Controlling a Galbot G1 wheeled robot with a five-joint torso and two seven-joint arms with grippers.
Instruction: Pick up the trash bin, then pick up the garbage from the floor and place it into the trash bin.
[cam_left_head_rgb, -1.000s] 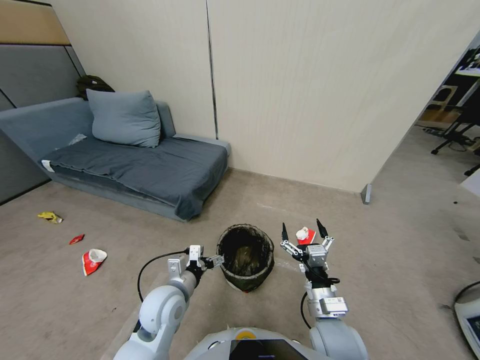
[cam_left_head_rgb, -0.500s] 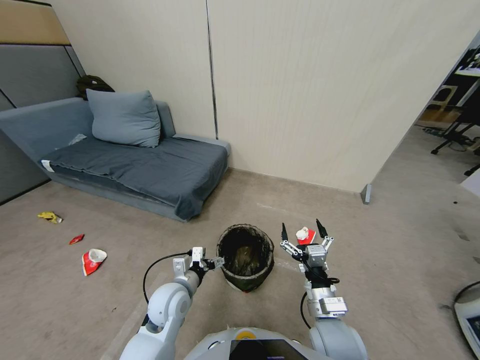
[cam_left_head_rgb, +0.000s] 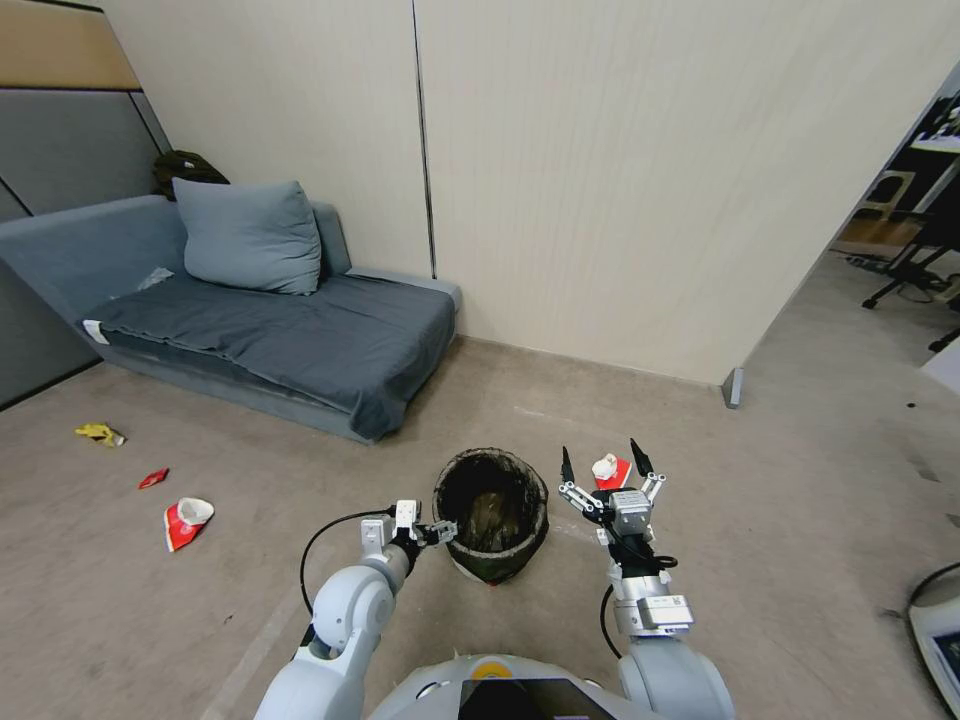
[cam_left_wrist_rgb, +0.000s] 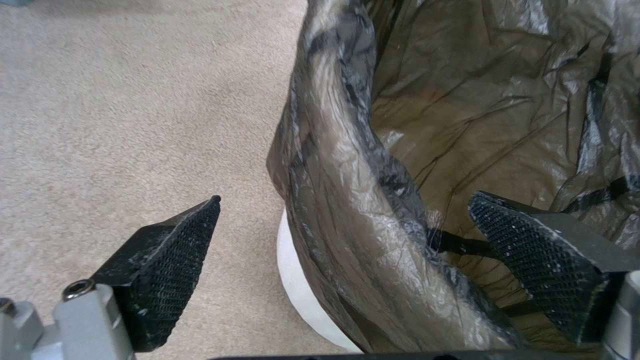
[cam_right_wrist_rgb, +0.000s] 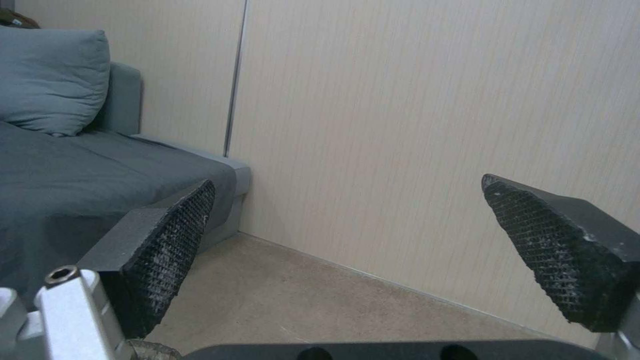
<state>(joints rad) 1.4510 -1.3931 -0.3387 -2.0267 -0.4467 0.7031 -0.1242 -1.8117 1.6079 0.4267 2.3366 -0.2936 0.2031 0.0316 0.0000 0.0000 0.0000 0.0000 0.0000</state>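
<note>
The trash bin (cam_left_head_rgb: 490, 515) stands on the floor (cam_left_head_rgb: 780, 520) just ahead of me, a white bucket with a dark liner folded over its rim (cam_left_wrist_rgb: 353, 200). My left gripper (cam_left_head_rgb: 440, 528) is open at the bin's left rim. In the left wrist view this gripper (cam_left_wrist_rgb: 345, 199) has one finger outside over the carpet and the other over the liner inside. My right gripper (cam_left_head_rgb: 600, 452) is raised to the right of the bin, open and holding nothing (cam_right_wrist_rgb: 347, 180). Garbage lies on the carpet: a red-and-white wrapper (cam_left_head_rgb: 611, 469) beyond the right gripper, another (cam_left_head_rgb: 187, 522) at the left, a red scrap (cam_left_head_rgb: 153, 478) and a yellow wrapper (cam_left_head_rgb: 100, 433).
A grey sofa (cam_left_head_rgb: 270, 330) with a pillow (cam_left_head_rgb: 245, 235) stands against the wall at the left. A beige wall panel (cam_left_head_rgb: 600, 200) ends at a metal foot (cam_left_head_rgb: 735, 387); past it is an opening with chairs (cam_left_head_rgb: 900, 260). A white device (cam_left_head_rgb: 940, 630) sits at the lower right edge.
My left arm has moved down, lowering its open gripper to the bin's rim. The right gripper and the bin have stayed put.
</note>
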